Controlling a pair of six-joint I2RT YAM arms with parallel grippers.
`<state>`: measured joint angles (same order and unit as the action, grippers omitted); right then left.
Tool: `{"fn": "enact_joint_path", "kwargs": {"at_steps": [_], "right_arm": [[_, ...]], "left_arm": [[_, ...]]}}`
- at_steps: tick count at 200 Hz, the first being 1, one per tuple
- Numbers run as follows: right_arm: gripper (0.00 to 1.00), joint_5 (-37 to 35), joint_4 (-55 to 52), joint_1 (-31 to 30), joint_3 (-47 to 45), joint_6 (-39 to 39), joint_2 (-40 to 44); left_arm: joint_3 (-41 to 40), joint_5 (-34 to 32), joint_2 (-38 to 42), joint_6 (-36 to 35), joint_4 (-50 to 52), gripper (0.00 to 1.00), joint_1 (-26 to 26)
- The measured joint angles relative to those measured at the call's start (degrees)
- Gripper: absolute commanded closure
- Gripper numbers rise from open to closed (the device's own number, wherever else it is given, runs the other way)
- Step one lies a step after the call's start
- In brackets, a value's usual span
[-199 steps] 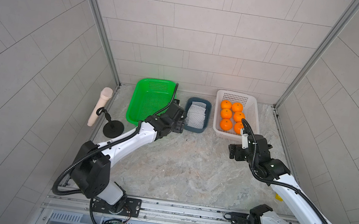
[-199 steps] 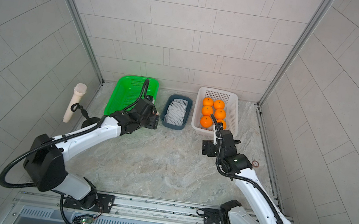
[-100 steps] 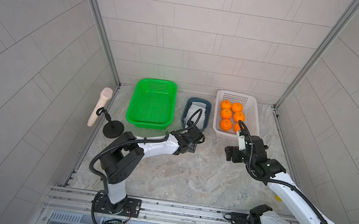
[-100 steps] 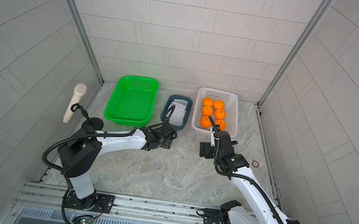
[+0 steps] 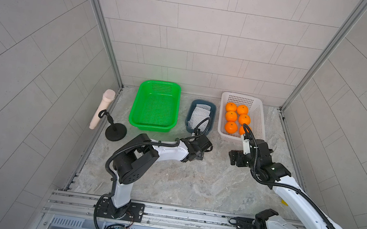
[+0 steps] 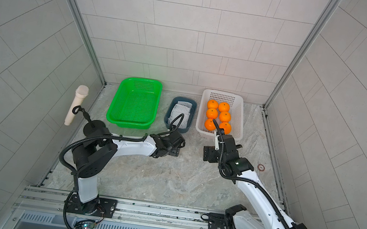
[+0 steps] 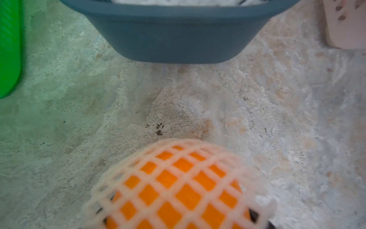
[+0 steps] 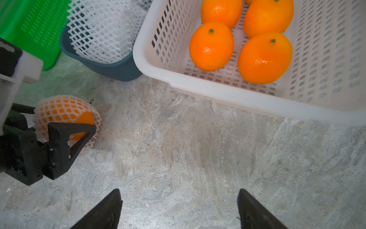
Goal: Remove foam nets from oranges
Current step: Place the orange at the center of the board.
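A netted orange (image 8: pixel 65 111), wrapped in a white foam net (image 7: pixel 178 178), sits low over the table in front of the blue bin. My left gripper (image 8: pixel 63 119) is shut on it, one black finger (image 8: pixel 71 130) lying across the net. In both top views the left gripper (image 5: pixel 205 151) (image 6: pixel 178 148) hides this orange. Several bare oranges (image 5: pixel 233 116) (image 8: pixel 212 47) lie in the white basket (image 5: pixel 260 121). Loose foam nets (image 5: pixel 198 116) (image 8: pixel 103 29) fill the blue bin (image 7: pixel 178 39). My right gripper (image 8: pixel 178 193) (image 5: pixel 232 157) hangs open and empty beside the white basket's near corner, a short way from the left gripper.
A green basket (image 5: pixel 133 110) stands left of the blue bin, holding nothing I can see. A beige microphone-like prop (image 5: pixel 103 110) on a black stand (image 5: pixel 115 132) is at the far left. Tiled walls enclose the marble table.
My left arm has swung right from the green basket to the table in front of the blue bin, carrying the netted orange. The right gripper has shifted slightly and stays open.
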<state>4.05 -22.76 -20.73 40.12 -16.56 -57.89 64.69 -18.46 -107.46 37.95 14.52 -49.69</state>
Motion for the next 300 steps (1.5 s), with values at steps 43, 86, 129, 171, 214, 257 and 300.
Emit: {"fn": "enact_joint_path", "kwargs": {"at_steps": [43, 86, 129, 171, 214, 257, 300], "right_arm": [[0.07, 0.0, 0.3, 0.0, 0.0, 0.0, -0.3], [0.08, 0.0, 0.3, 0.0, 0.0, 0.0, -0.3], [0.08, 0.0, 0.3, 0.0, 0.0, 0.0, -0.3], [0.07, 0.0, 0.3, 0.0, 0.0, 0.0, -0.3], [0.08, 0.0, 0.3, 0.0, 0.0, 0.0, -0.3], [0.08, 0.0, 0.3, 0.0, 0.0, 0.0, -0.3], [0.08, 0.3, 0.3, 0.0, 0.0, 0.0, -0.4]], "left_arm": [[0.0, 0.1, 0.0, 0.2, -0.8, 0.05, 0.0], [0.0, 0.0, 0.0, 0.1, -0.7, 0.00, 0.0], [1.2, 0.6, 0.0, -1.6, 1.1, 0.00, 0.0], [1.6, 1.6, 1.7, -3.5, 3.9, 0.00, 0.0], [2.4, 3.0, 5.0, -5.3, 6.0, 0.00, 0.0], [2.8, 3.4, 7.6, -5.9, 7.0, 0.00, 0.0], [2.7, 3.0, 11.2, -6.8, 8.8, 0.00, 0.3]]}}
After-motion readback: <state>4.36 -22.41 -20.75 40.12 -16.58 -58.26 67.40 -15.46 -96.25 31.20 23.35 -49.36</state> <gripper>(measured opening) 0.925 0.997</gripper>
